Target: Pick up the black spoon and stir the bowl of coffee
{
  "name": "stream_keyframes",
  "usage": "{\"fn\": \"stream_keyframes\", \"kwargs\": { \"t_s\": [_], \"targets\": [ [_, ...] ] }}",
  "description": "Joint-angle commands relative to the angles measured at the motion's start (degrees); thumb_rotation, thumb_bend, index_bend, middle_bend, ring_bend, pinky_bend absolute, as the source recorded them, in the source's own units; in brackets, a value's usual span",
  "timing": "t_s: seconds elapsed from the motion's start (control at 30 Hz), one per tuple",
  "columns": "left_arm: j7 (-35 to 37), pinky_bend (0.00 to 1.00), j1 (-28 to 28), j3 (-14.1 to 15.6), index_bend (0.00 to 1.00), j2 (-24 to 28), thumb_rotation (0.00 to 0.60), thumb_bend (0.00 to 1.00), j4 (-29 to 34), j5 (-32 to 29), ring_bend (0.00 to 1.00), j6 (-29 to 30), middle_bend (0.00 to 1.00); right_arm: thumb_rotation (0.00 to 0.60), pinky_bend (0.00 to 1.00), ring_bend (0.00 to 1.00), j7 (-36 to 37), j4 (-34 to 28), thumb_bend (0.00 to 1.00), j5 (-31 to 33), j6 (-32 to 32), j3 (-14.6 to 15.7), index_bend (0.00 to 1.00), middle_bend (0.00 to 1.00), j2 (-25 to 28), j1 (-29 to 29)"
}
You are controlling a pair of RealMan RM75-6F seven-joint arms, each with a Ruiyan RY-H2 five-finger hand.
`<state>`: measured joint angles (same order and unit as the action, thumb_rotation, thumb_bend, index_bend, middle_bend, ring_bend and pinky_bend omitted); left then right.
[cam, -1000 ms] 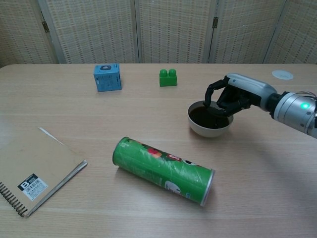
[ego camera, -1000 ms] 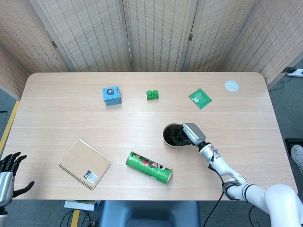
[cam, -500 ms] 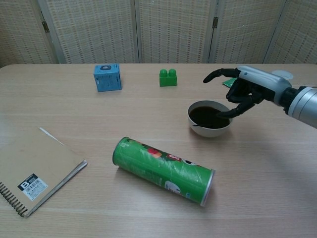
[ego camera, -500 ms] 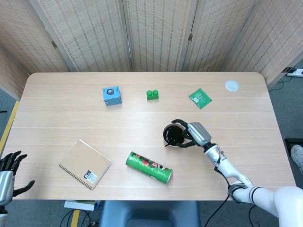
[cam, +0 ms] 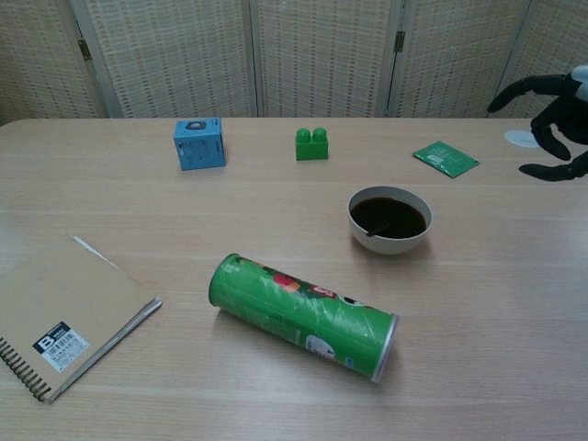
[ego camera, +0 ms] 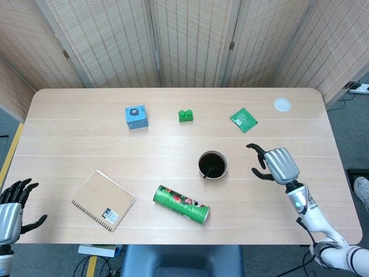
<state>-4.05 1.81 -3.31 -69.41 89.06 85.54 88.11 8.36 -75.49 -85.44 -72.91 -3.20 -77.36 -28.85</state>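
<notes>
- Head view: the right robot hand [ego camera: 279,165] is above the table [ego camera: 86,115], fingers spread apart and holding nothing.
- The bowl [ego camera: 213,165] of dark coffee sits on the table to the left of this robot hand, near it but not touching.
- The black spoon [ego camera: 207,172] lies in the bowl, its handle leaning on the rim on the side away from the right robot hand.
- A green tube [ego camera: 181,203] lies on its side further from the robot hand, beyond the bowl and nearer the robot.
- A green packet [ego camera: 244,119] lies beyond the robot hand, toward the far edge.
- The left robot hand [ego camera: 12,206] is off the table's near left corner, fingers apart, empty, well apart from the bowl.
- Chest view: the right robot hand [cam: 554,119] shows at the right edge, raised, fingers spread, nothing in them.
- The bowl [cam: 390,220] stands to its left, well clear of it, the spoon [cam: 378,230] resting inside.
- The tube [cam: 302,315] lies nearer the camera than the bowl; a notebook [cam: 57,314] lies far left.
- The left robot hand does not show in this view.
</notes>
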Motion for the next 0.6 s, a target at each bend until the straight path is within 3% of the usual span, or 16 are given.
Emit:
{"fn": "stream_keyframes", "kwargs": {
  "t_s": [0.03, 0.1, 0.3, 0.4, 0.6],
  "targets": [
    [0.0, 0.18, 0.4, 0.0, 0.22, -0.1, 0.600, 0.20, 0.3, 0.6, 0.12, -0.2, 0.15, 0.600, 0.53, 0.57, -8.0, -7.9, 0.22, 3.4, -3.8, 1.4, 0.27, 0.55, 6.8, 5.8],
    [0.1, 0.18, 0.8, 0.1, 0.22, -0.1, 0.600, 0.20, 0.7, 1.1, 0.12, -0.4, 0.15, 0.600, 0.33, 0.42, -11.2, -10.0, 0.22, 4.2, -5.6, 2.0, 0.27, 0.45, 8.4, 8.1],
    [-0.9, 0.18, 1.6, 0.0, 0.22, 0.0, 0.600, 0.20, 1.8, 2.2, 0.12, -0.4, 0.15, 0.600, 0.14, 0.13, -12.2, -13.9, 0.14, 5.3, -11.0, 3.6, 0.12, 0.17, 10.7, 14.5],
    [-1.6, 0.18, 1.9, 0.0, 0.22, 0.1, 0.600, 0.20, 2.7, 3.1, 0.12, 0.0, 0.15, 0.600, 0.06, 0.06, -11.9, -14.6, 0.08, 4.2, -14.1, 4.1, 0.07, 0.12, 11.6, 17.1],
    [-2.6, 0.18, 2.3, 0.3, 0.22, -0.2, 0.600, 0.20, 3.9, 4.2, 0.12, 0.4, 0.15, 0.600, 0.05, 0.05, -11.1, -16.6, 0.08, 2.6, -17.5, 4.4, 0.07, 0.11, 13.3, 20.5]
  ]
}}
